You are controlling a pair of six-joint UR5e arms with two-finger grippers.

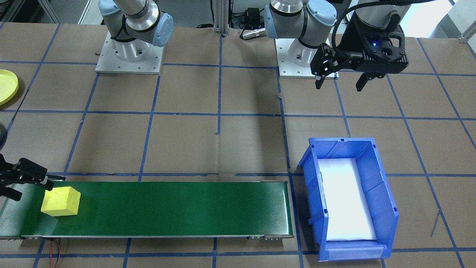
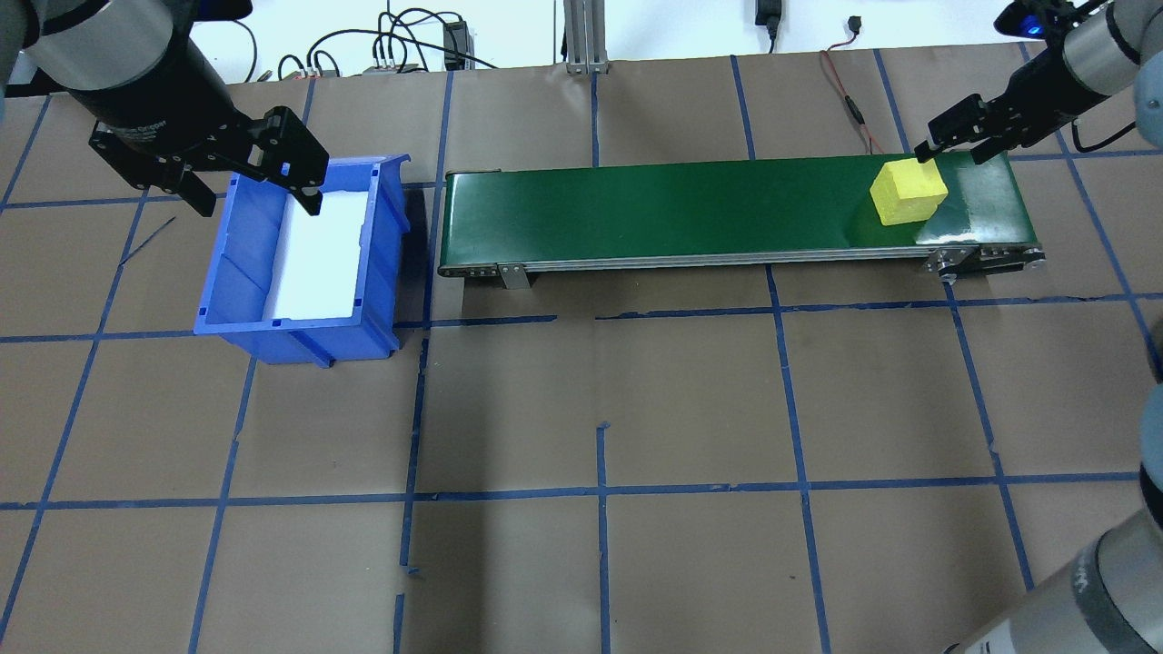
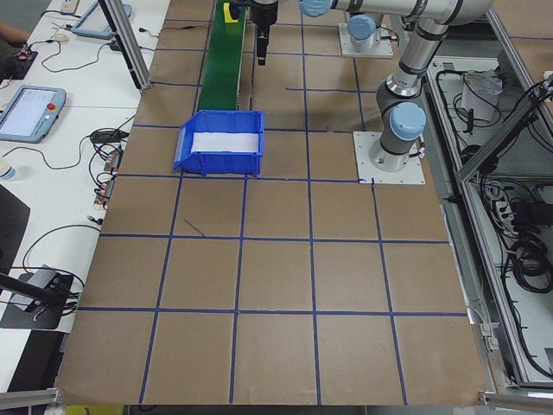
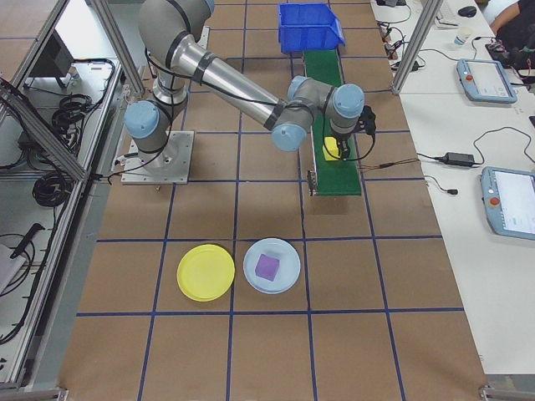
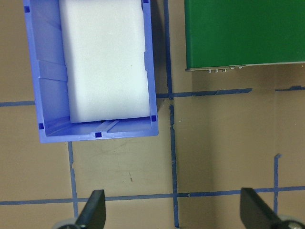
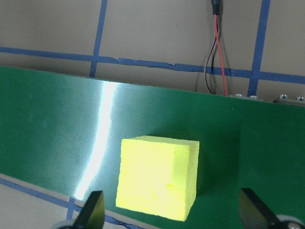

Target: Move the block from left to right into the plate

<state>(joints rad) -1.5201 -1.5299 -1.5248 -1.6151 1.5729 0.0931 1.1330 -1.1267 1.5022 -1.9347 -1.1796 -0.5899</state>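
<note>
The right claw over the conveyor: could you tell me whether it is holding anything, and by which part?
Nothing is held. The right claw is open above the yellow foam block, which sits free on the green conveyor belt.

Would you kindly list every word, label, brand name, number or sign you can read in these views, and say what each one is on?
None can be read.
Blue bin, green conveyor belt, yellow block and yellow plate: no print visible.
Tablet screens beside the table: too small and blurred to read.

Yellow block (image 1: 61, 201); green belt (image 1: 167, 208); blue bin (image 1: 375, 178); yellow plate (image 4: 206, 271).
</note>
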